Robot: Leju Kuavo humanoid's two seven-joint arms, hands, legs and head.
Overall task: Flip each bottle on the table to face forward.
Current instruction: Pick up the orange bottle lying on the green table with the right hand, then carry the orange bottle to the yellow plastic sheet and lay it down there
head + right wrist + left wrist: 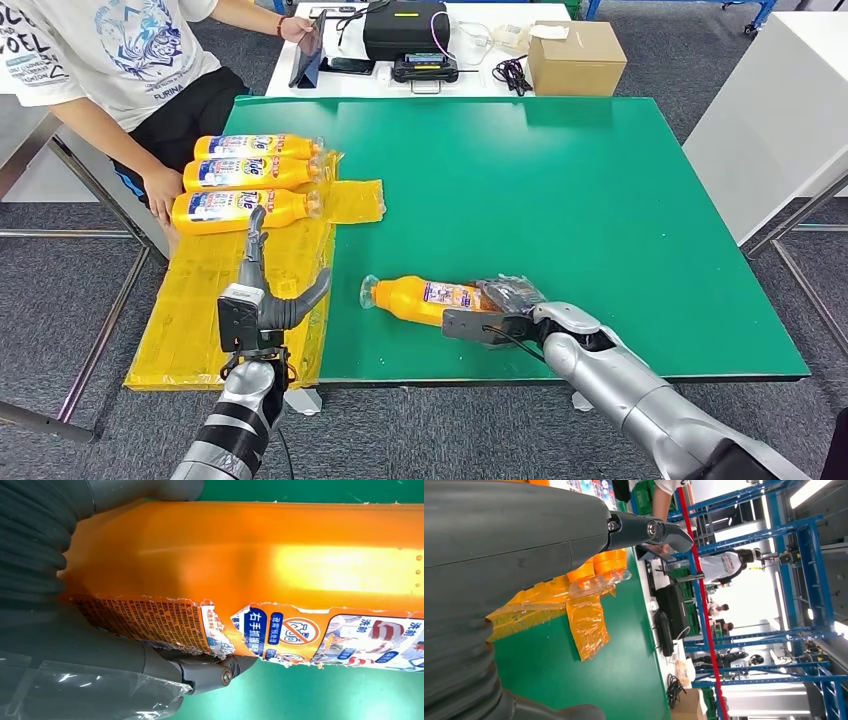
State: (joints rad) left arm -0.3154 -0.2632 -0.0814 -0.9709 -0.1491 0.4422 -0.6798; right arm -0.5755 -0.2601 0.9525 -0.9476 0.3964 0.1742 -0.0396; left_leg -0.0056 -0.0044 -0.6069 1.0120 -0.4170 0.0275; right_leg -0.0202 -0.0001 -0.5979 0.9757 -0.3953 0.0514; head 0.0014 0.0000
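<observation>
From the head view, the right hand (500, 318) is wrapped round the base end of the lone bottle (425, 298), which lies on its side near the table's (600, 200) front edge — the turn is in hand, and the next move, I'd say, calls for lifting it and standing it upright. Three bottles (250, 180) lie by the left edge on yellow film (200, 300), already label-up.

In the left wrist view, the left hand (524, 540) holds nothing, fingers apart.

In the right wrist view, the thumb and fingers (200, 672) are clamped on the bottle — its torn label (300, 635) is turned sideways.
</observation>
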